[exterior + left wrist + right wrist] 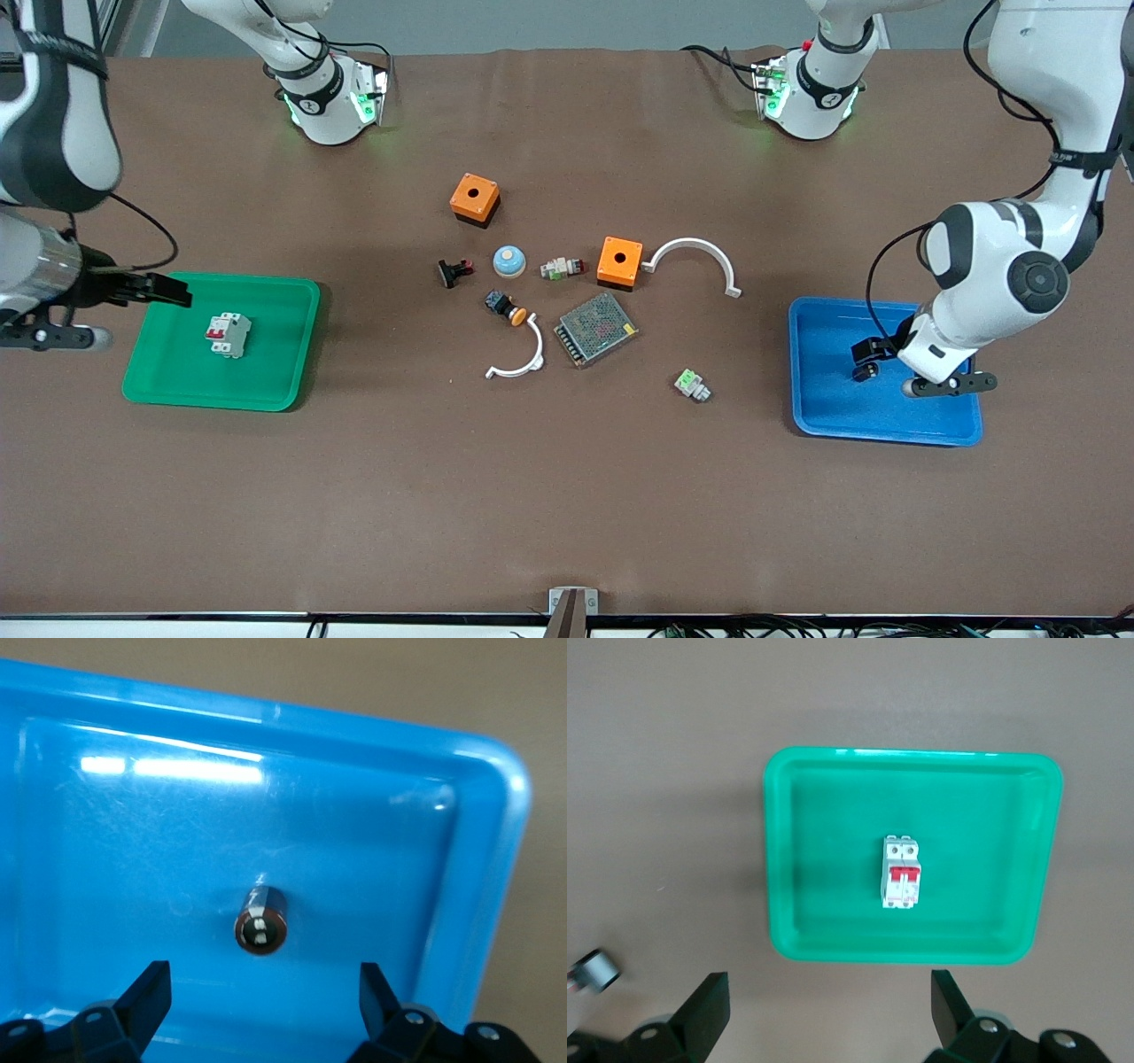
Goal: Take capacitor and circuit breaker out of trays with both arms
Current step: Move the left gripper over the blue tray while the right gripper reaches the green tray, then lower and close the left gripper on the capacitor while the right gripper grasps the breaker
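Front view: the breaker [229, 335] lies in the green tray [292, 372] at the right arm's end of the table. The right gripper [168, 290] is in the air over that tray's edge. The left gripper [873, 354] hangs over the blue tray [819, 416], just above the capacitor [861, 374].

Left wrist view: the fingers [146, 992] are spread wide and hold nothing; the capacitor [261, 926] lies in the tray between them, untouched.

Right wrist view: the fingers [709, 1005] are wide apart and empty, and the breaker [902, 873] lies mid-tray.
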Action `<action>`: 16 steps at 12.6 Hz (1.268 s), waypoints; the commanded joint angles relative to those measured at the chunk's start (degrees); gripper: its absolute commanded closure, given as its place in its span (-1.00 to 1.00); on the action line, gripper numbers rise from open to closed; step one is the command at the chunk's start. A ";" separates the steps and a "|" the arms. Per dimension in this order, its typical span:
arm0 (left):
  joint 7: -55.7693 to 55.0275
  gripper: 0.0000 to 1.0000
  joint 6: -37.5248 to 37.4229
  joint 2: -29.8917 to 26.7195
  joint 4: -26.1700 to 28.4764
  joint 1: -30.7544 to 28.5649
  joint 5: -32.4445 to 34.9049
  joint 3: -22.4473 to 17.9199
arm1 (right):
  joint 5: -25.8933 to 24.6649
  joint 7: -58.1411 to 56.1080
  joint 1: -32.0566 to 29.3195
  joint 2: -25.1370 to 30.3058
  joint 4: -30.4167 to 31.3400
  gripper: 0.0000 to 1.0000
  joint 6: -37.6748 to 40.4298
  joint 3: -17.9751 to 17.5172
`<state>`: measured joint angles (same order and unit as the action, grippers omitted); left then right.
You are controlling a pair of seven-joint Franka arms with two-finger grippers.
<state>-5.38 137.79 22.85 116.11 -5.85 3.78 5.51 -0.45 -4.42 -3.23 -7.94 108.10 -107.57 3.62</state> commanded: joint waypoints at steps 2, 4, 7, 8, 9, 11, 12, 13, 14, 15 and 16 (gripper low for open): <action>-0.69 -0.71 2.39 3.25 -1.50 -2.76 4.57 -0.07 | -1.13 -1.64 -1.87 1.88 12.03 -1.00 -10.09 -0.55; -1.04 -0.64 2.66 5.00 -2.63 -2.59 4.22 0.02 | -1.13 -5.32 -3.45 0.65 15.63 -1.00 -16.58 -0.55; -3.14 -0.62 2.57 5.28 -3.08 -2.07 3.78 0.29 | -1.22 -9.18 -5.38 -4.78 16.53 -1.00 -23.01 -0.55; -3.58 -0.62 2.48 5.01 -3.08 -1.98 3.78 0.37 | -1.13 -11.12 -6.26 -6.98 16.62 -1.00 -26.51 -0.55; -4.11 -0.62 2.22 4.84 -3.08 -1.98 3.78 0.55 | -1.05 -11.40 -6.53 -8.74 16.53 -1.00 -28.37 -0.63; -4.38 -0.62 2.13 4.75 -2.99 -1.98 3.78 0.64 | -1.05 -11.40 -7.22 -10.86 16.53 -1.00 -31.28 -0.55; -4.38 -0.62 2.13 4.92 -2.99 -1.98 3.78 0.64 | -0.87 -11.32 -8.02 -11.82 16.36 -1.00 -31.55 -0.63; -4.38 -0.62 2.13 4.84 -2.91 -2.06 3.78 0.64 | -0.35 -11.14 -7.94 -13.40 15.92 -1.00 -31.64 -0.63; -4.29 -0.58 2.04 4.92 -2.90 -2.06 3.78 0.64 | -0.34 -11.14 -8.02 -13.85 15.83 -1.00 -31.21 -0.63; -4.38 -0.57 2.04 5.18 -2.99 -1.80 3.78 0.64 | -0.34 -11.23 -8.02 -13.77 16.00 -1.00 -30.86 -0.63; -4.47 -0.55 2.13 5.36 -2.99 -1.63 3.78 0.73 | -0.34 -11.23 -7.94 -13.77 15.91 -0.99 -30.24 -0.63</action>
<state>-8.98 140.20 27.55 113.74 -7.71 7.10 5.96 -0.80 -15.11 -10.28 -21.83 124.31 -138.73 3.71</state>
